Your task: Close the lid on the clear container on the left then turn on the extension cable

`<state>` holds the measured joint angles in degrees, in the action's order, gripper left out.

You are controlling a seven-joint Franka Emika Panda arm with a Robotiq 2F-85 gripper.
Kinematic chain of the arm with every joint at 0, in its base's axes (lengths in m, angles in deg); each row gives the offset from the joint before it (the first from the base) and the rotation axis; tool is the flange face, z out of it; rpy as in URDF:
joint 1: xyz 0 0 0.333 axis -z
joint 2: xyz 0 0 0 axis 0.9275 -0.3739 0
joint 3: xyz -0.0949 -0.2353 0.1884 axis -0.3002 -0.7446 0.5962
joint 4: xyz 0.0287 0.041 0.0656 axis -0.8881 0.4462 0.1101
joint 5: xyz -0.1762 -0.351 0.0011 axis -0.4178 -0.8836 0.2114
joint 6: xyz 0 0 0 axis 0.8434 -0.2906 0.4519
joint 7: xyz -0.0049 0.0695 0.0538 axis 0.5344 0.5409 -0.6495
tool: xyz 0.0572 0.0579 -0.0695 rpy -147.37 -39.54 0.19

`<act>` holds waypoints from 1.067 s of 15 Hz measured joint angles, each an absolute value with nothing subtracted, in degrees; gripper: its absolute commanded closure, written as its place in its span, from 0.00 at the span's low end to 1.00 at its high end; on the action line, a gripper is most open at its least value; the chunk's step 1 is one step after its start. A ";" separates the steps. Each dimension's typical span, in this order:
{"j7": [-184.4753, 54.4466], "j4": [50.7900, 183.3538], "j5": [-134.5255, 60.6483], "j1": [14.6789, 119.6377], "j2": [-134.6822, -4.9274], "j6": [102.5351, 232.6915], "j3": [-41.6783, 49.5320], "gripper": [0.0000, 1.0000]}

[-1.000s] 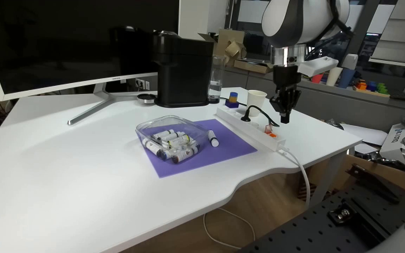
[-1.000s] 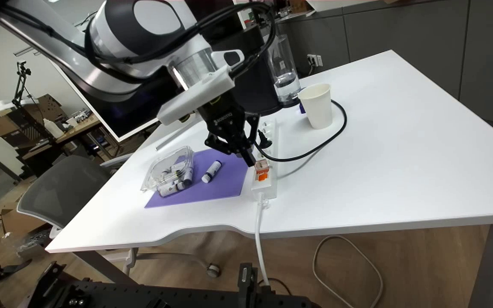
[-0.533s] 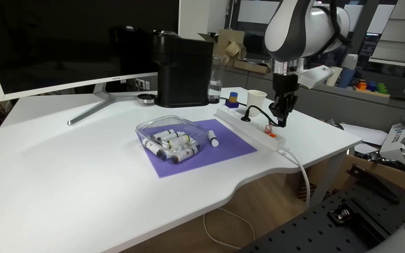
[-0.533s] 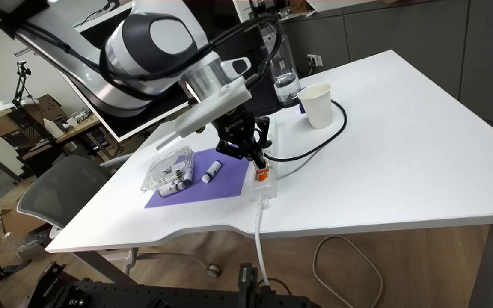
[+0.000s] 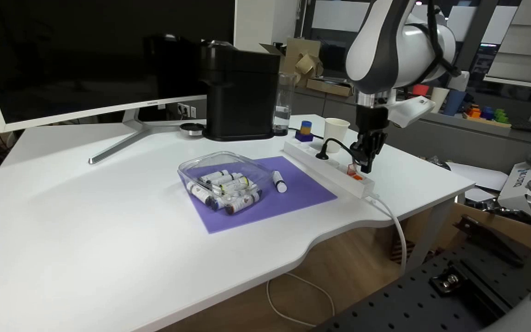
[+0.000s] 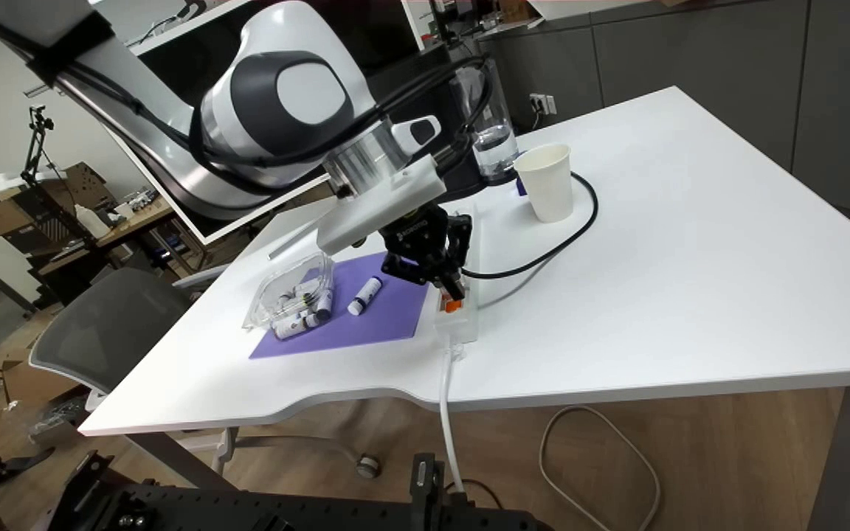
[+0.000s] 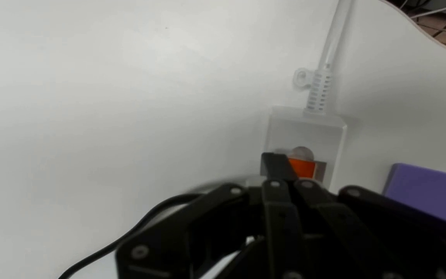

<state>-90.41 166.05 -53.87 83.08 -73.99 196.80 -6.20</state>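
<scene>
The extension cable (image 5: 325, 168), a white power strip, lies on the desk with a black plug (image 5: 322, 154) in it; its cord end shows in the wrist view (image 7: 304, 130). Its red-orange switch (image 7: 303, 167) is partly covered by my gripper (image 7: 280, 166). The gripper also shows in both exterior views (image 5: 366, 168) (image 6: 456, 290); it is shut and empty, tips at the switch's edge. I cannot tell whether they touch it. The clear container (image 5: 223, 160) with several white vials stands on a purple mat (image 5: 302, 184). I cannot tell its lid apart from its rim.
A loose vial (image 5: 279, 181) lies beside the container. A paper cup (image 6: 547, 184) and a black cord (image 6: 580, 236) stand near the strip. A black appliance (image 5: 242, 92), a glass cylinder (image 5: 282, 106) and a monitor (image 5: 99, 60) are at the back.
My gripper has come down and moved along the strip toward its corded end, over to the switch. The clear container, vials and strip have not moved.
</scene>
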 measured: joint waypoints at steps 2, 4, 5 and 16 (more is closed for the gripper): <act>-91.02 165.85 -52.39 83.71 -74.60 197.75 -5.37 1.00; -91.85 165.55 -49.92 84.81 -75.33 198.92 -3.84 1.00; -92.44 165.42 -48.23 85.62 -75.76 199.67 -2.70 1.00; -99.19 164.23 -37.76 95.48 -76.61 199.25 6.72 1.00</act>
